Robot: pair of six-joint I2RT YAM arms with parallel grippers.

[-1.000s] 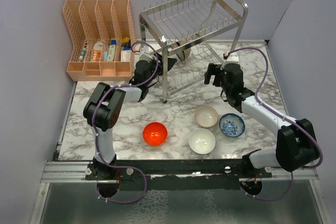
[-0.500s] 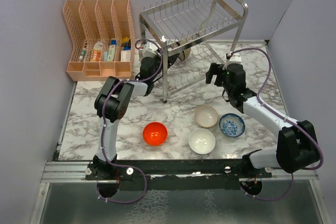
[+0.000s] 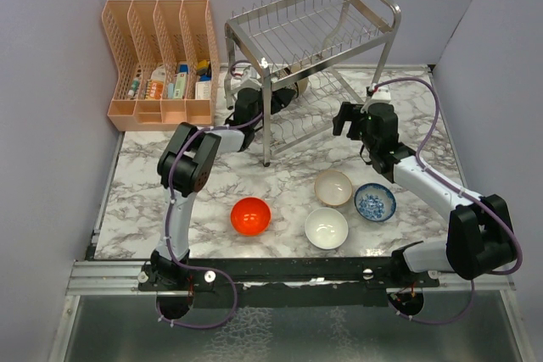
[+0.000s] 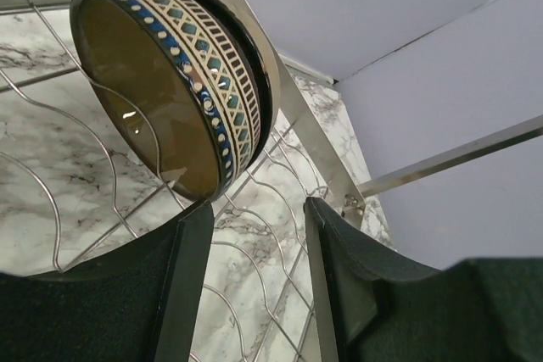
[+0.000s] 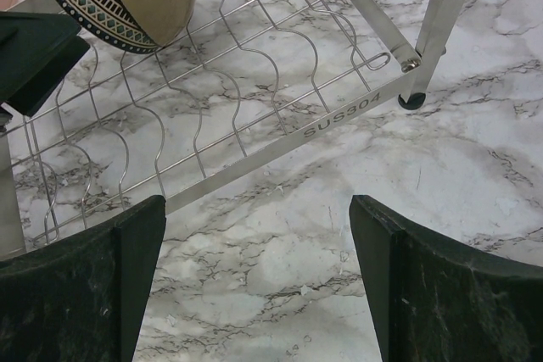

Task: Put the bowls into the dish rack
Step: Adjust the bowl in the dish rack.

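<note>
Far left on the marble table (image 3: pixel 144 209) stood a peach organiser (image 3: pixel 161 57), not part of the job. The left hand (image 4: pixel 254 209) reached under the upper tier of the dish rack (image 3: pixel 395 23). Its fingers were parted with nothing between them, so it was released. Just beyond its tips, the brown bowl (image 4: pixel 170 82) with a blue-and-cream banded rim stood on edge in the lower tier, leaning against the wavy wires near the corner post. One bowl racked, by my reading. Four lay on the table in front of the rack, all mouth up: red bowl (image 3: pixel 251 215), white bowl (image 3: pixel 327 228), beige bowl (image 3: pixel 333 187) and blue-patterned bowl (image 3: pixel 375 202). The beige and blue-patterned ones sat close together, with the white one just in front. The right hand (image 5: pixel 254 209) hovered over the rack's front rail and bare table with its fingers wide apart and holding nothing. Handling judgement: these look like glazed ceramic, so rigid, smooth enough to slip and liable to chip against steel wire, and probably light enough for one hand. The best hold seems a pinch across the rim, one finger inside the wall and one outside. The bowl should then be tipped onto its edge and lowered gently between wires. The beige bowl looks nearest the right hand.
</note>
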